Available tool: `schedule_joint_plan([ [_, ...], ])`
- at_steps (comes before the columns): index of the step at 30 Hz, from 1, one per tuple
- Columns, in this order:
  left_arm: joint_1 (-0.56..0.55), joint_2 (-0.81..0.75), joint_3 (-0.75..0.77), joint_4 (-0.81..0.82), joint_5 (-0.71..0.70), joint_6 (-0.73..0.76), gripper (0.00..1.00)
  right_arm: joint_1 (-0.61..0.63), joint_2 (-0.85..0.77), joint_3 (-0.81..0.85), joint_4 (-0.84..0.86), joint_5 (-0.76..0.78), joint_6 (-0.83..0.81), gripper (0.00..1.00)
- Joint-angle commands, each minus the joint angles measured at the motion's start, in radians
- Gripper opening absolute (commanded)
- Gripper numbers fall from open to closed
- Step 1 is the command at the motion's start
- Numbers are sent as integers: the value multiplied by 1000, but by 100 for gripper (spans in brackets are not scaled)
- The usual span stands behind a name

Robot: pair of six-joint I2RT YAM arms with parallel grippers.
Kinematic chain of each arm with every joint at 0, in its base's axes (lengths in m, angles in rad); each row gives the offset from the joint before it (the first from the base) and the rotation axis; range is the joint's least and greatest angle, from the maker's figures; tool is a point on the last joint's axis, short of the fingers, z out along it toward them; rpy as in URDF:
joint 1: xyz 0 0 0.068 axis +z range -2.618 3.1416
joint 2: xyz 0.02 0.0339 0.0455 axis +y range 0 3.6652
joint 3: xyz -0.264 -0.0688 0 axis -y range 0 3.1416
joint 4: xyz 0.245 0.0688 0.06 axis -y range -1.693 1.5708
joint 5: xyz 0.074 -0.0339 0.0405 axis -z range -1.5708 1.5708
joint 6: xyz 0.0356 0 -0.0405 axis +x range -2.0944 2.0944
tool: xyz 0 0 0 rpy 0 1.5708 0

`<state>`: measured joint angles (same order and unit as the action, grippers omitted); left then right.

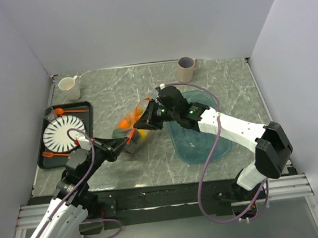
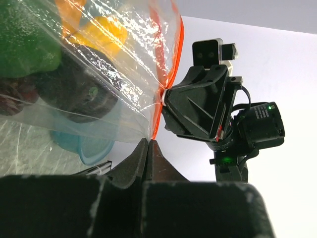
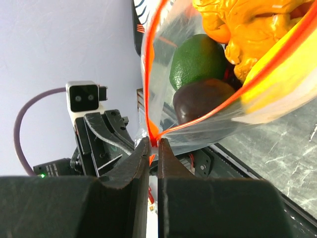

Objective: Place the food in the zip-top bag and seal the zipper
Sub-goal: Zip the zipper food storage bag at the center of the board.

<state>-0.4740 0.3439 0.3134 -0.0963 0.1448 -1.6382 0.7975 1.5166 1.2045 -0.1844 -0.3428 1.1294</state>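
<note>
Clear crinkly zip-top bag (orange-red zipper) w/ food inside.

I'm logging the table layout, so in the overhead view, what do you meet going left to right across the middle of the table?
Black tray holding a striped plate → zip-top bag → teal tray.

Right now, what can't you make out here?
- Bag, top view: mostly covered by the two arms' jaws; fruits blur together.
- Zipper, left wrist view: cut off by the top edge, so how far it is sealed is unclear.
</note>
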Motion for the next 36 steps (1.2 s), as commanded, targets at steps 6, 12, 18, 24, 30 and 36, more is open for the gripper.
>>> schedule_joint_plan([
  [6, 3, -92, 3, -118, -28, 14, 1, -73, -33, 49, 31, 65, -6, 0],
  [12, 3, -123, 12, -163, -39, 15, 1, -107, -19, 61, 20, 53, -11, 0],
  [18, 3, -134, 10, -181, -40, 15, 1, -156, -3, 81, 0, 44, -29, 0],
  [24, 3, -138, 10, -187, -39, 15, 1, -211, 22, 90, -4, 38, -46, 0],
  [30, 3, -148, 9, -200, -37, 15, 1, -261, 73, 145, -35, 25, -86, 0],
  [36, 3, -154, 3, -203, -37, 14, 1, -300, 119, 211, -61, 14, -118, 0],
])
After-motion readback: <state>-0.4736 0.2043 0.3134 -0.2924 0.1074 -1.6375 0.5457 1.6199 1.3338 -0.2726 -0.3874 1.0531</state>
